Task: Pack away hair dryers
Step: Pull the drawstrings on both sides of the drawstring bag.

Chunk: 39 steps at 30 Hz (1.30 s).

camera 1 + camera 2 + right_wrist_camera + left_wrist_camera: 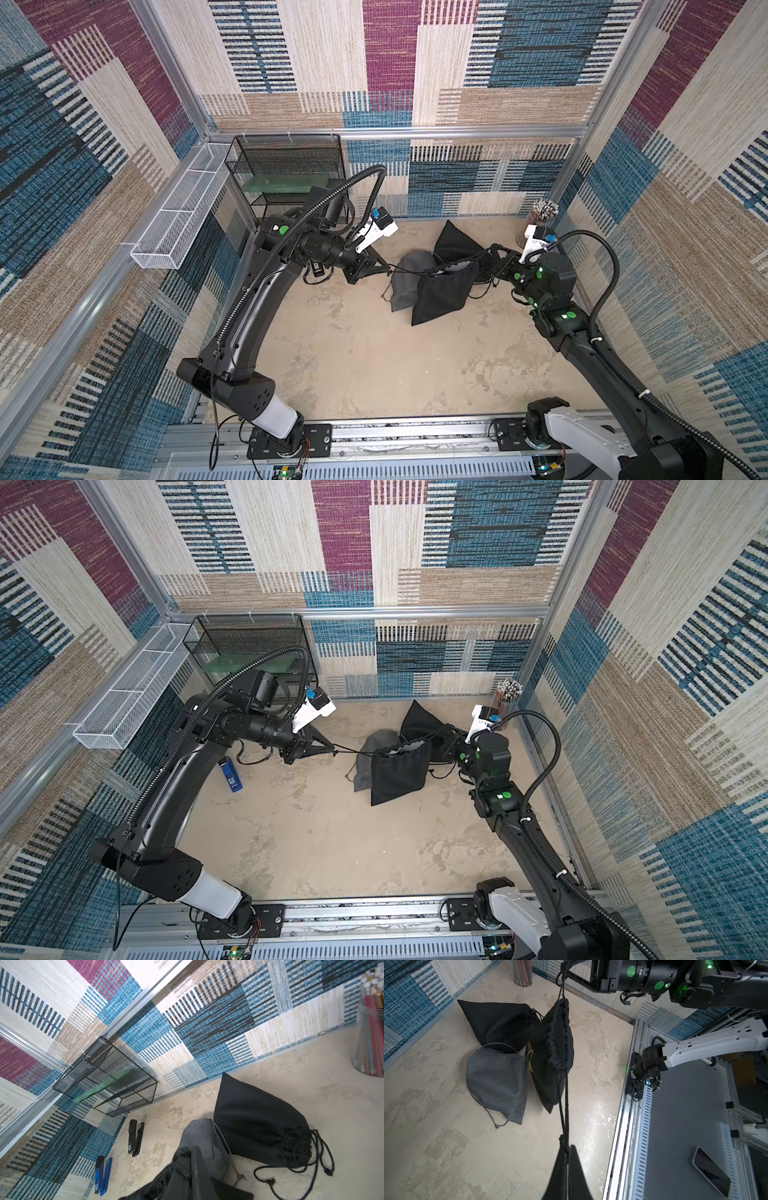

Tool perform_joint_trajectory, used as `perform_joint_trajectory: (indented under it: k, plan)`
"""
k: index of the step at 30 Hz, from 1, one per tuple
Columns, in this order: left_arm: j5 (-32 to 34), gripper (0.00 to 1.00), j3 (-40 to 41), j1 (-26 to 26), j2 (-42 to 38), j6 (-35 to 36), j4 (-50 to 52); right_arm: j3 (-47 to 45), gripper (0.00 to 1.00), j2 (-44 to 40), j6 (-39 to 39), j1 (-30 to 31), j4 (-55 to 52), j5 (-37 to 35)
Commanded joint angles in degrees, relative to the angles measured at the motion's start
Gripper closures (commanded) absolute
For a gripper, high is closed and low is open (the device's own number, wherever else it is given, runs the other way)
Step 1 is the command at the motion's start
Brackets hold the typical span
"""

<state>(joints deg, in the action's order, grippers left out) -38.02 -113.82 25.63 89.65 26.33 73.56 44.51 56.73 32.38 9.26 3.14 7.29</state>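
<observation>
No hair dryers lie bare on the tabletop (374,353); I judge they are inside the bulging pouches. In a top view the black pouch (444,295) is strung at mid-frame, its gathered mouth running left to right. The left pincer (386,268), left of it, is clenched on the cord (405,271). The right pincer (481,255), at the pouch's upper right, grips the cord's other side. The right one is nearer the pouch, but the coming pull likely runs outward along that line.

left end effector (568,1148): clamped | right end effector (190,1150): clamped | both pointing inward
</observation>
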Motion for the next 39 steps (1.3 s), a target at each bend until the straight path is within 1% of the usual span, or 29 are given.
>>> perform_joint_trajectory:
  k: [1,7,9,12,20,26,33,36,39]
  plan:
    - [0.0,1.00,1.6,-0.2,-1.7,6.3,3.0,-1.5,1.00,-1.0,4.1,-3.0,7.6,1.3]
    - [4.0,1.00,6.7,-0.3,-4.4,12.4,6.6,-3.9,1.00,-1.9,7.5,-10.6,11.2,6.7]
    - [7.1,1.00,8.9,-0.6,-5.3,13.8,7.2,-4.4,1.00,-2.3,8.3,-12.7,11.6,7.8]
    - [9.0,1.00,11.3,-1.1,-6.2,16.4,8.6,-5.1,1.00,-3.1,8.9,-15.8,12.3,9.8]
    - [12.3,1.00,18.2,-2.9,-8.9,19.0,8.7,-7.2,1.00,-3.5,12.3,-24.3,15.1,17.0]
    - [13.6,1.00,21.8,-4.7,-10.1,20.4,8.6,-8.7,1.00,-2.8,16.0,-29.5,19.3,21.6]
    - [11.7,1.00,24.5,-8.2,-10.7,20.8,8.6,-10.2,1.00,-0.9,19.3,-35.2,22.5,26.5]
    - [11.2,1.00,25.3,-8.9,-10.7,20.9,8.6,-11.0,1.00,-0.9,20.6,-36.7,24.2,27.7]
    - [10.1,1.00,25.8,-9.3,-10.6,20.6,8.6,-10.9,1.00,-0.7,20.1,-37.2,23.6,28.2]
